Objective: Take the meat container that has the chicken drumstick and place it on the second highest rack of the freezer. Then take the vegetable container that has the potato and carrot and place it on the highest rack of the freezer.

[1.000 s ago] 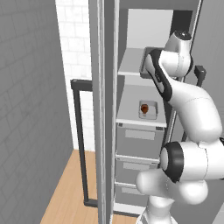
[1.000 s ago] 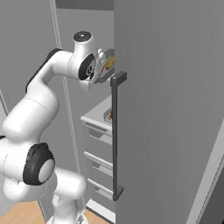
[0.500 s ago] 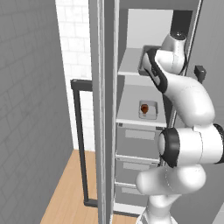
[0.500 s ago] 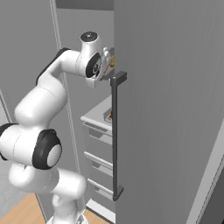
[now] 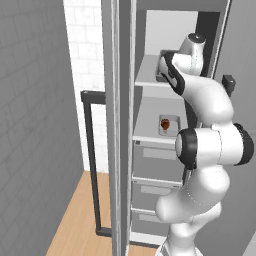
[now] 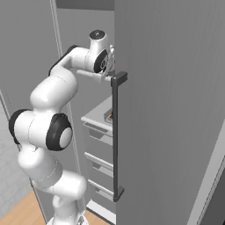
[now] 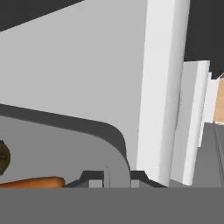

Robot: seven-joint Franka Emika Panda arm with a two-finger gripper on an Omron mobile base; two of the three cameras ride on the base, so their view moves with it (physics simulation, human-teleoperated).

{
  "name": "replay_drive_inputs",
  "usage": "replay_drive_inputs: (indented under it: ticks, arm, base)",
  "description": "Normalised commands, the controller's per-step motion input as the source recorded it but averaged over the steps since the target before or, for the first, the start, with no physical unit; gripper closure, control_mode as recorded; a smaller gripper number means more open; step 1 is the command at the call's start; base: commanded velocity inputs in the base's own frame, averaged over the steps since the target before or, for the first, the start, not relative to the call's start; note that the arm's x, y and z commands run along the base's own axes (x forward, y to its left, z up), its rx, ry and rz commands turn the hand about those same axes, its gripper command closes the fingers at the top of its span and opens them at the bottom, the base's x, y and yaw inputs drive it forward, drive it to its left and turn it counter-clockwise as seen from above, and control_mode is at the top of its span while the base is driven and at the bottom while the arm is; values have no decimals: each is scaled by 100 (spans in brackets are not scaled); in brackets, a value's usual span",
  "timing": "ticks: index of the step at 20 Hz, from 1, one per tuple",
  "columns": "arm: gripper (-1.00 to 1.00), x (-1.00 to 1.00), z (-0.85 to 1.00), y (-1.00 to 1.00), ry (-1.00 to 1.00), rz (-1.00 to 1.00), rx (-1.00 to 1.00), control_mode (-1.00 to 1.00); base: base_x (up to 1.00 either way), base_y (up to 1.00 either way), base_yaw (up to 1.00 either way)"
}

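The freezer [image 5: 165,150] stood open, and everything else is placed against it. On its second highest rack [image 5: 150,136], just above the drawers [image 5: 157,162], sat the meat container [image 5: 168,125] with the drumstick inside, flat and apart from the arm; that half of the job looked finished.

The arm reached up to the highest rack [image 5: 147,75], its hand at that shelf's front edge beside the door. In the hand view the gripper [image 7: 111,179] had its fingertips straddling the rounded grey rim of the vegetable container [image 7: 65,140], one tip [image 7: 92,178] inside the wall and the other outside, so it was pinching the tray by its edge. The carrot [image 7: 33,182] lay in the tray, with a dark rounded thing at the left edge that was probably the potato [image 7: 3,158]. The rim grip likely kept the tray level so the contents stayed put while it slid in above the shelf. Whether the tray already rested on the board could not be told.
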Motion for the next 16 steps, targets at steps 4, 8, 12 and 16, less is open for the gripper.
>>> replay_drive_inputs:
  ticks: [4,8,12,16]
  arm:
    - [100,31,0,-8,0,0,0,-100]
    - [100,18,-6,-18,1,0,1,-100]
    - [100,0,-16,-27,-1,0,6,-100]
    - [-100,6,-15,-2,0,0,0,-100]
  base:
    - [0,0,0]
    - [0,0,0]
    - [0,0,0]
    - [0,0,0]
